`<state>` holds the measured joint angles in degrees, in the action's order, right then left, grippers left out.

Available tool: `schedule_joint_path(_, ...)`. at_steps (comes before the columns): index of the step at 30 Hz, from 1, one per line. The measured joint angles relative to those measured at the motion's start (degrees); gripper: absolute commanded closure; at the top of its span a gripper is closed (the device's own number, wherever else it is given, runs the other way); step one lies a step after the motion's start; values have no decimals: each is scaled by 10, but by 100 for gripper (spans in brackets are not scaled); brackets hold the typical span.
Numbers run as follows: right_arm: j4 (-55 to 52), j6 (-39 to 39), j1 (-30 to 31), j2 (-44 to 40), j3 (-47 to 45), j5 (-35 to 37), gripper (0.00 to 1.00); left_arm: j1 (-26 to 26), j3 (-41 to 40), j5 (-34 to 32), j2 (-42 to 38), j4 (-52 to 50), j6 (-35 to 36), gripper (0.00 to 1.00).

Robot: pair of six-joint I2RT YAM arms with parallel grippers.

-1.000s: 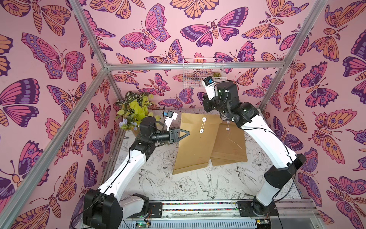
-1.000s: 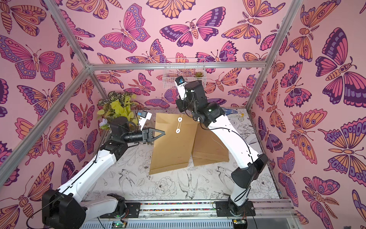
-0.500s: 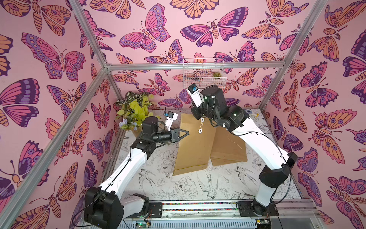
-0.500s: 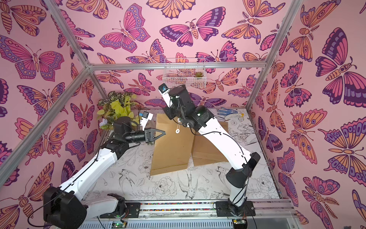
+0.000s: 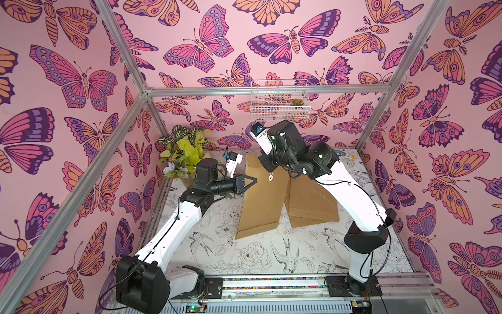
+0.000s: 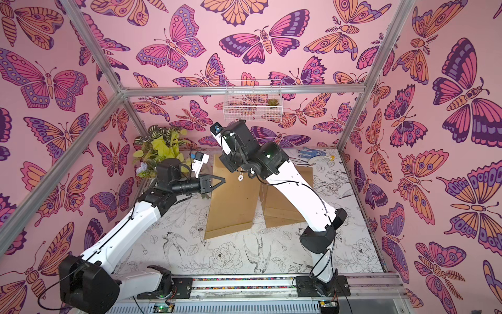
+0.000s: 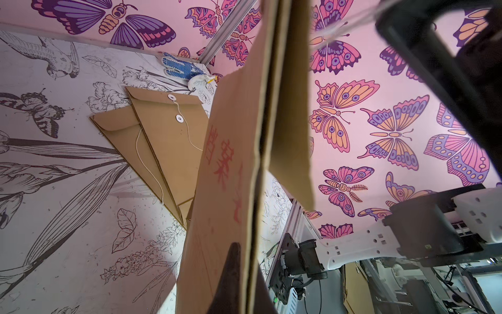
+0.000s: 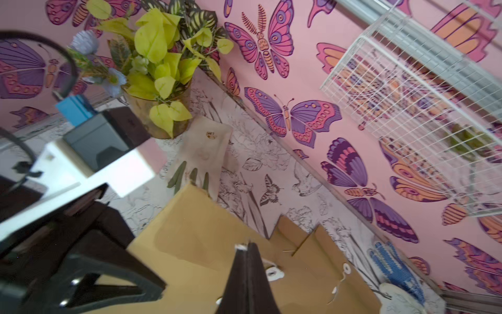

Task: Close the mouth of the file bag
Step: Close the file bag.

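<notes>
I'm pinching file bag (image 5: 260, 206) edge in left gripper (image 5: 254, 180), right gripper (image 8: 245, 248) clamping string (image 7: 336, 28); winding round button (image 5: 270, 178) looks unfinished.

Tabletop (image 5: 244, 261), bird-and-flower print: two flat file bags (image 5: 312, 204) overlapped; potted plant (image 5: 187, 152) far-left corner; blue-dotted glove (image 6: 309, 153) far-right corner.

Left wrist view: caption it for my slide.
Left fingers clamp the raised kraft file bag, red characters visible; more string-tie file bags lie on the table.
</notes>
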<state>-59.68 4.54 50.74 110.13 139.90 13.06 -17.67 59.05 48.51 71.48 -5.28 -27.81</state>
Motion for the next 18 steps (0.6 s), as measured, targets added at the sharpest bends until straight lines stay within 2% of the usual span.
schedule_joint_path(6,-3,-49,0,-25,-63,-89,100,0,8,-3,5,-4,4,100)
schedule_joint_path(12,54,-93,-13,-101,-228,-123,100,0,14,-4,5,-5,4,100)
schedule_joint_path(18,160,-134,-40,-184,-392,-134,100,0,26,-4,5,-7,3,100)
